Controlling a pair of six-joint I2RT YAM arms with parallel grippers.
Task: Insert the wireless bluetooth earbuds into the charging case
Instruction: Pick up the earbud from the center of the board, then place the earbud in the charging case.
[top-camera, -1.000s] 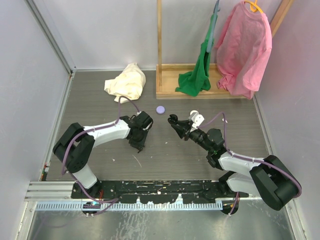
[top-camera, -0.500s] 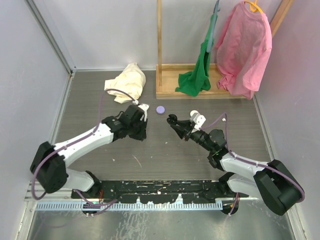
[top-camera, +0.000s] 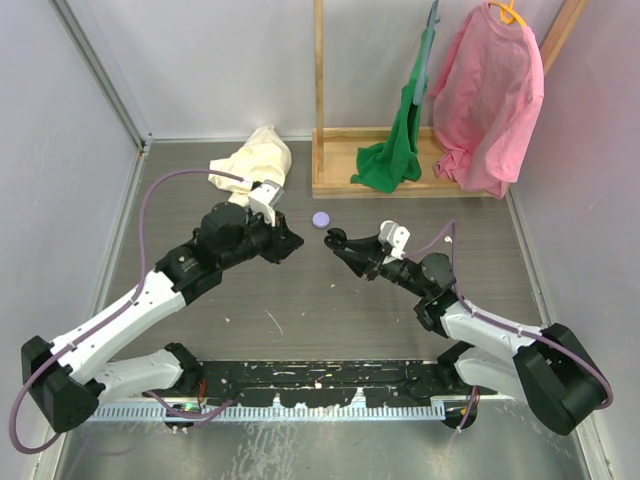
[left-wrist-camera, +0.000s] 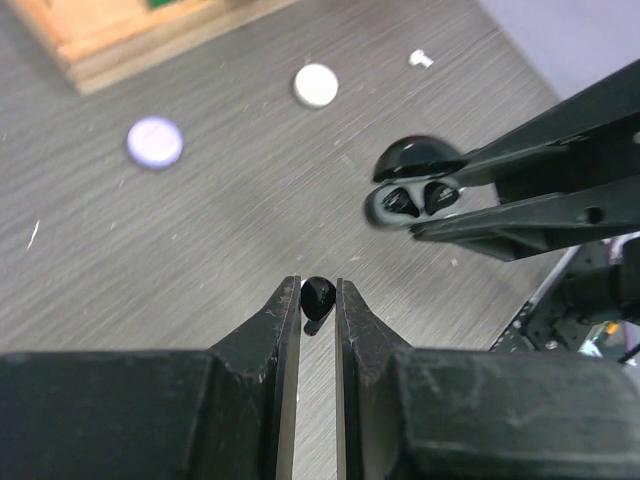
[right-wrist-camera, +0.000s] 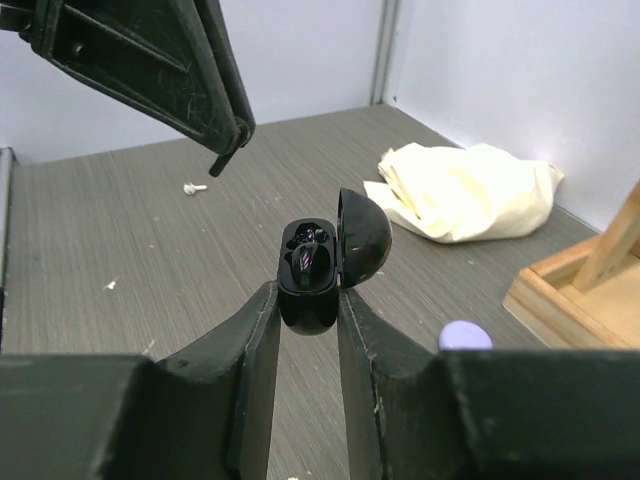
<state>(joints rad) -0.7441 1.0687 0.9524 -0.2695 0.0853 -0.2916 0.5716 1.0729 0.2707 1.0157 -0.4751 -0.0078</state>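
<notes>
My left gripper (left-wrist-camera: 318, 288) is shut on a small black earbud (left-wrist-camera: 318, 297), pinched at the fingertips above the table. My right gripper (right-wrist-camera: 308, 296) is shut on the black charging case (right-wrist-camera: 312, 268), held upright with its lid (right-wrist-camera: 366, 240) swung open. One well seems to hold an earbud; I cannot be sure. In the left wrist view the open case (left-wrist-camera: 415, 195) is ahead and to the right, a short gap away. In the top view the left gripper (top-camera: 291, 243) and the right gripper (top-camera: 335, 243) face each other at mid-table.
A purple disc (top-camera: 320, 219) lies just behind the grippers. A white disc (left-wrist-camera: 316, 84) and a small white piece (left-wrist-camera: 421, 58) lie on the table. A cream cloth (top-camera: 255, 165) is at the back left. A wooden rack (top-camera: 340, 180) with green (top-camera: 390, 160) and pink (top-camera: 490, 90) garments stands at the back right.
My left arm has lifted from the table at the left and swung up and right toward the case. My right gripper with the case has shifted slightly left.
</notes>
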